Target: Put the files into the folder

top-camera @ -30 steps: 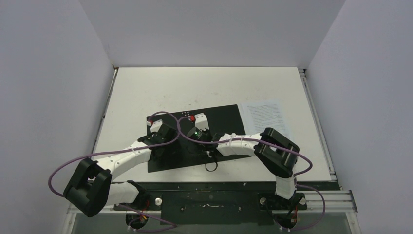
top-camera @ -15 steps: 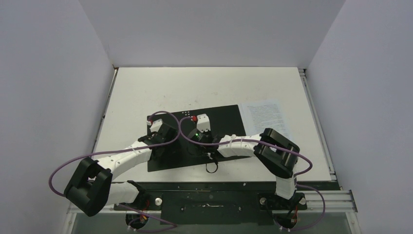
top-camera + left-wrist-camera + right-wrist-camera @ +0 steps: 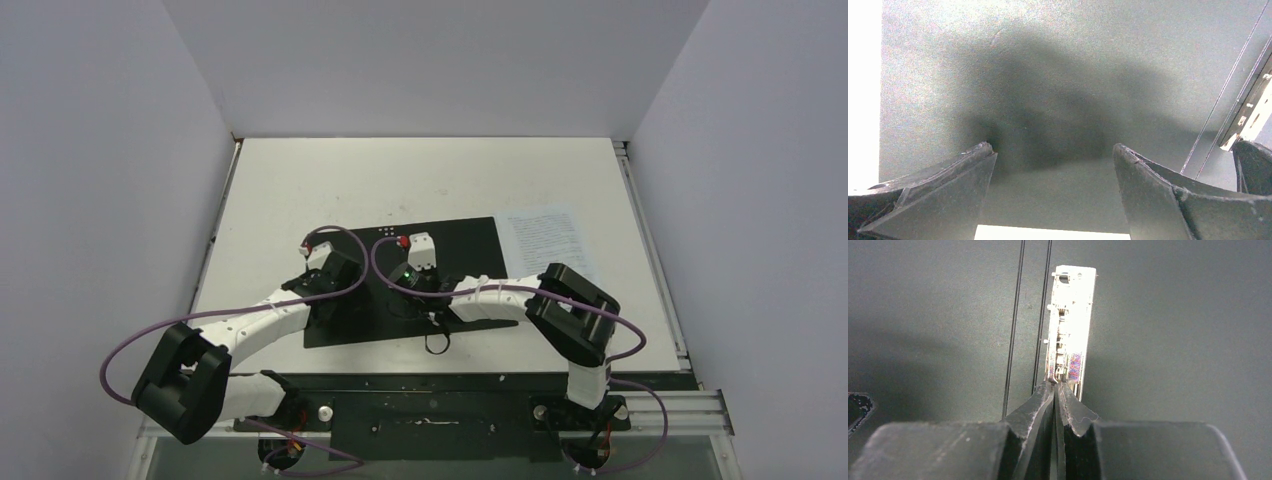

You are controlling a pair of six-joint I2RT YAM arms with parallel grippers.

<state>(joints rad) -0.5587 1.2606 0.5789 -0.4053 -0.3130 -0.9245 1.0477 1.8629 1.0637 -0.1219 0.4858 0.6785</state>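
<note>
Currently the folder [image 3: 465,245] lies open, black inside up; the files [image 3: 548,240] lie just right of it. Right gripper [image 3: 1055,385], fingers together, meets the metal clip [image 3: 1070,325] end, probably to open it. Left gripper [image 3: 1053,150], jaws apart, sits low over the left cover, probably steadying it.

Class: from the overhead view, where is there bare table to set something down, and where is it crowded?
Free: the wide strip of table between back wall and folder; a narrower strip left of the folder. Crowded: the folder's middle, under the left gripper and right gripper; the paper sheet covers the right side.
</note>
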